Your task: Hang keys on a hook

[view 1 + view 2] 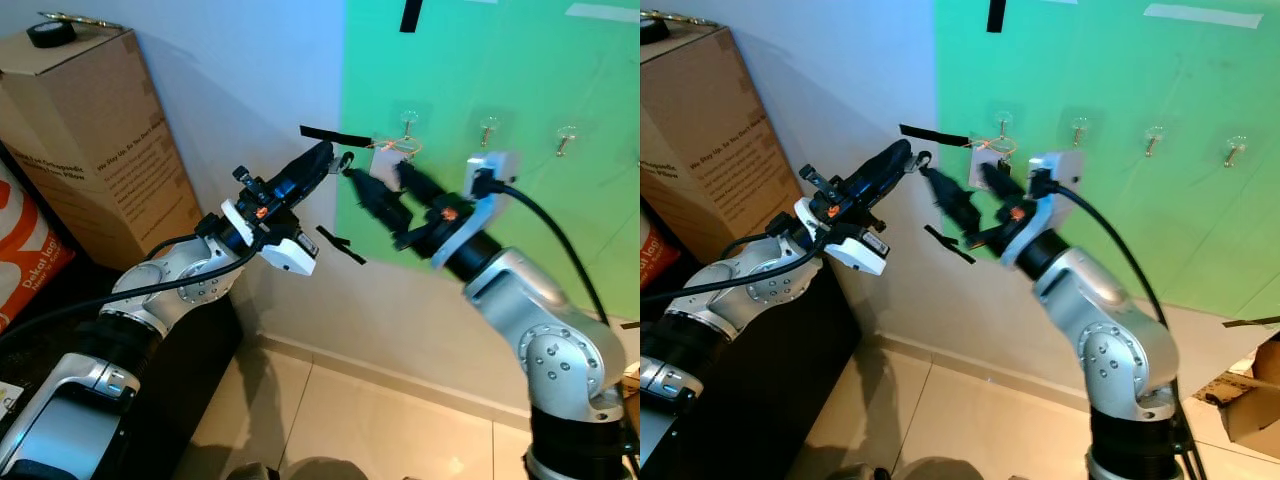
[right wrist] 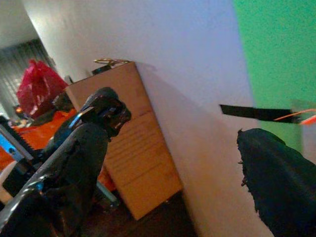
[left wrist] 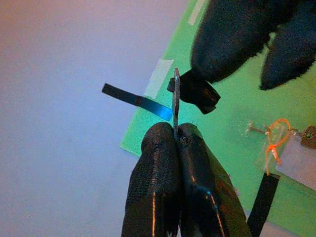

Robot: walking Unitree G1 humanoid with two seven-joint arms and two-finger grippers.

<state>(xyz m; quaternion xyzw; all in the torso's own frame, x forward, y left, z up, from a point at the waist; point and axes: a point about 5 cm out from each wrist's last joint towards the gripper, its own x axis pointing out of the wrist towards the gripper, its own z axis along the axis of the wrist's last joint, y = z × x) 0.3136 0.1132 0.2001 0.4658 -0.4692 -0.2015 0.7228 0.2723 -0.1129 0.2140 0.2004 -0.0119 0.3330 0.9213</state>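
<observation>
Risk, nearest: the left gripper (image 3: 176, 140) has only an edge-on pinch on the thin metal key ring (image 3: 176, 101); if the ring twists or slips out before it is over a hook, it falls to the pale tiled floor (image 1: 380, 420).
Risk, further out: the right gripper (image 1: 385, 190) is crowded just right of the ring, between it and the wall; a small move by either arm could knock the ring loose or bump the hooks.
Risk at the wall: the nearest clear plastic hook (image 1: 408, 122) on the green wall panel (image 1: 520, 60) already seems to carry an orange cord and a white tag (image 3: 296, 160); a second item may tangle or not seat.
Left gripper: two long black fingers pressed together, the ring clamped between their tips and standing out toward the wall.
Right gripper: fingers spread apart, nothing between them; one tip lies just beside the ring, contact unclear.
Keys: up at hook height, near the left edge of the green panel, left of the hook row, not yet hung.
Beyond, left: tall brown cardboard box (image 1: 100, 150) against the white wall.
</observation>
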